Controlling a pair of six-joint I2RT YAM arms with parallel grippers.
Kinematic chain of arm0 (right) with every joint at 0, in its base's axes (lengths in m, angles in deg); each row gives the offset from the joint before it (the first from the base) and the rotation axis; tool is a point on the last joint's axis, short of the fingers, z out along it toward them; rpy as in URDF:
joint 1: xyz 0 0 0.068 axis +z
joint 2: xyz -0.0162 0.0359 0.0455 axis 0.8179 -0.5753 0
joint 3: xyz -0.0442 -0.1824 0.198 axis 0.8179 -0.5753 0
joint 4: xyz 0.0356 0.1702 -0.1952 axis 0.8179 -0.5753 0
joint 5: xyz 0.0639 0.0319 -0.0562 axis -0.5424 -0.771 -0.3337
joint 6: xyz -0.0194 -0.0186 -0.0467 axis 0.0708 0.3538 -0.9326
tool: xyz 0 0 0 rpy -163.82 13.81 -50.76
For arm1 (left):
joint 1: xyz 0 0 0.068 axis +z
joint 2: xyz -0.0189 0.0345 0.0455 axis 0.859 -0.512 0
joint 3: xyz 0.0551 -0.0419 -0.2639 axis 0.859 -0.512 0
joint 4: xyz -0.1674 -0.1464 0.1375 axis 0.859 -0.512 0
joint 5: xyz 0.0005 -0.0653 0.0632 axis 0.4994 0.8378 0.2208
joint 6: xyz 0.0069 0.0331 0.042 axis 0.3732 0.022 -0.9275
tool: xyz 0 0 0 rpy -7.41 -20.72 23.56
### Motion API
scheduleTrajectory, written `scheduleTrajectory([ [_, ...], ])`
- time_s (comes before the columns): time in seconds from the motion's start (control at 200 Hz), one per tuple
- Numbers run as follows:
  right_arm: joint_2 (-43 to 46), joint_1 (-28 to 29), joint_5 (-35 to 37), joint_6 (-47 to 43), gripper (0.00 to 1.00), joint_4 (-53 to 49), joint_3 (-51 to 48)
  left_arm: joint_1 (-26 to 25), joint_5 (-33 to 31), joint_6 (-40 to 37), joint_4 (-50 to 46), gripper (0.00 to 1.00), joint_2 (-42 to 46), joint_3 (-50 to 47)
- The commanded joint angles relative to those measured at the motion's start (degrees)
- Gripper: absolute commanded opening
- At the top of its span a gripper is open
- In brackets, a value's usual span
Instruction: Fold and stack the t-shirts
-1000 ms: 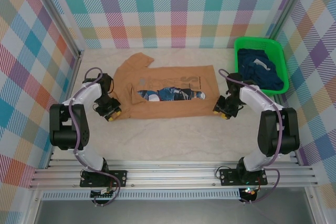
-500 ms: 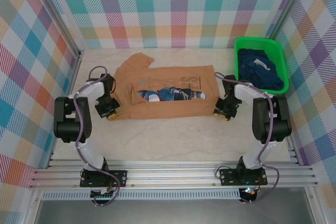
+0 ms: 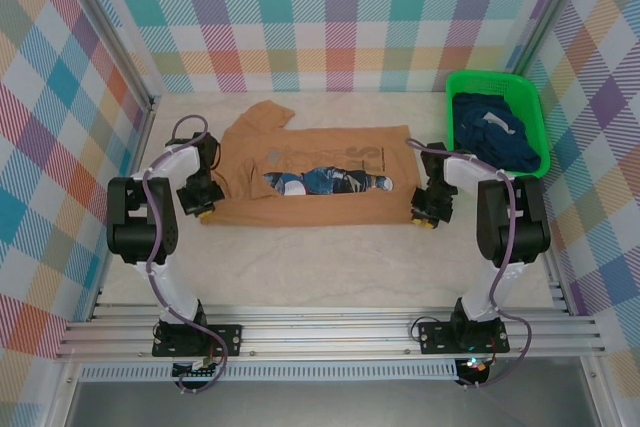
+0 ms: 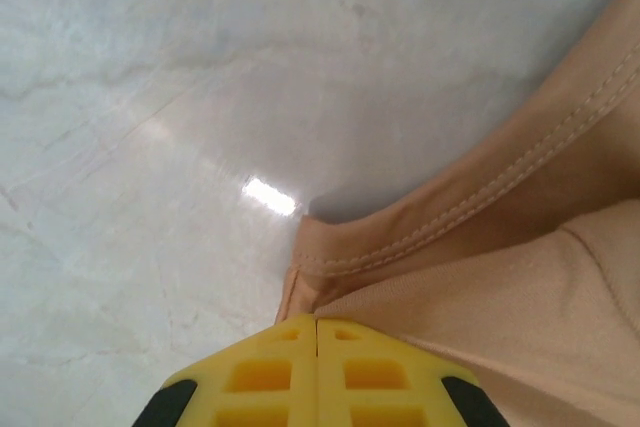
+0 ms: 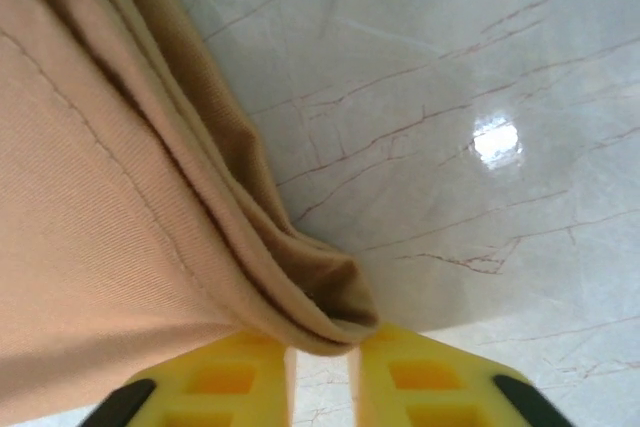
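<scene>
The left claw (image 4: 317,322) is pressed fully together on a hem corner of the tan-orange t-shirt (image 3: 330,205), which lies flat on the surface (image 3: 330,267) between both claws. The right claw (image 5: 320,352), almost closed, nips the opposite corner at its tips. Beyond it, navy t-shirts (image 3: 495,132) fill the green basket (image 3: 458,82).

- right gripper (image 5: 320,362): yellow jaws nearly together, pinching folded corner of tan-orange t-shirt (image 5: 110,197)
- shirt spreads ahead-left of tips
- marble table (image 5: 480,77) ahead-right
</scene>
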Motion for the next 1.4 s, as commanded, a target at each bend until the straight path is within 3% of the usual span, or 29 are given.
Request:
scheduleTrajectory([
  [0.0,3.83,-0.08,0.60,-0.81,0.26,-1.87,-1.19,0.64,-1.24,1.61,-5.32,0.00,4.81,1.10],
  [0.27,11.82,0.09,-1.39,0.42,0.35,-5.17,-1.70,0.55,2.53,5.37,-8.94,0.21,9.38,2.70],
  [0.355,12.34,0.30,-2.64,0.82,0.35,-4.72,-1.52,0.41,5.66,5.90,-9.24,0.23,8.74,3.01],
  [0.5,11.23,0.87,-5.63,1.85,0.35,-2.53,-1.28,0.80,5.68,7.90,-8.85,0.25,9.34,0.82],
  [0.625,10.47,0.89,-10.02,4.19,0.34,0.90,-2.30,6.09,11.66,13.49,-3.98,0.29,11.18,-5.20],
  [0.79,8.64,0.89,-13.61,6.77,0.35,4.43,-2.46,14.87,20.31,27.73,6.83,0.29,15.04,-14.44],
  [0.995,7.37,0.85,-14.40,7.46,0.34,5.94,-2.22,15.92,22.95,39.31,15.12,0.30,14.31,-16.20],
  [1.394,4.68,0.80,-14.42,7.81,0.34,6.26,-1.63,15.85,27.13,43.39,19.86,0.26,12.03,-20.22],
])
